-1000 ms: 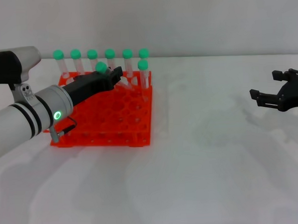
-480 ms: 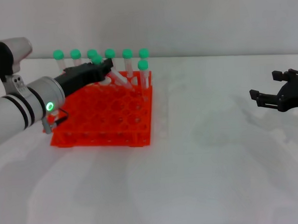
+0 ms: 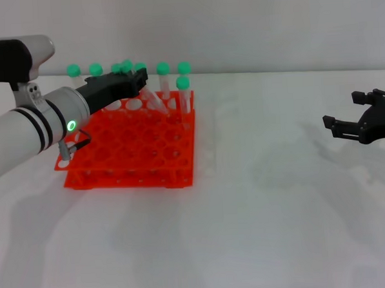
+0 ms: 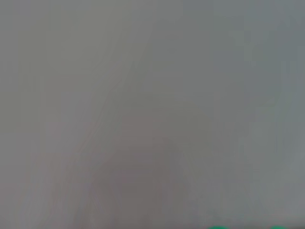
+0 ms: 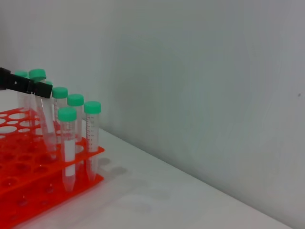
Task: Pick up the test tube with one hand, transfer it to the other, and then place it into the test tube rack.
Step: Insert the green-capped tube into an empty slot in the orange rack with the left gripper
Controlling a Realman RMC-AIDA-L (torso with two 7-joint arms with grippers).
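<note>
The test tube (image 3: 153,99), clear with a green cap, leans over the back of the orange-red test tube rack (image 3: 135,156). Its tip points down into the rack's holes, and my left gripper (image 3: 137,79) is shut on it just under the cap. The right wrist view shows the same tilted test tube (image 5: 45,119), with the left gripper (image 5: 33,87) clamped across it above the rack (image 5: 19,174). My right gripper (image 3: 337,125) hangs open and empty far to the right, low over the table. The left wrist view is almost all grey blur.
Several other green-capped tubes (image 3: 184,93) stand upright in the rack's back rows, close around the tilted tube. A bare white table (image 3: 280,210) stretches between the rack and the right gripper. A grey wall (image 3: 270,24) rises behind.
My left gripper has moved the tube only a little, still over the back rows of the rack. The tube leans less. The right arm has not moved.
</note>
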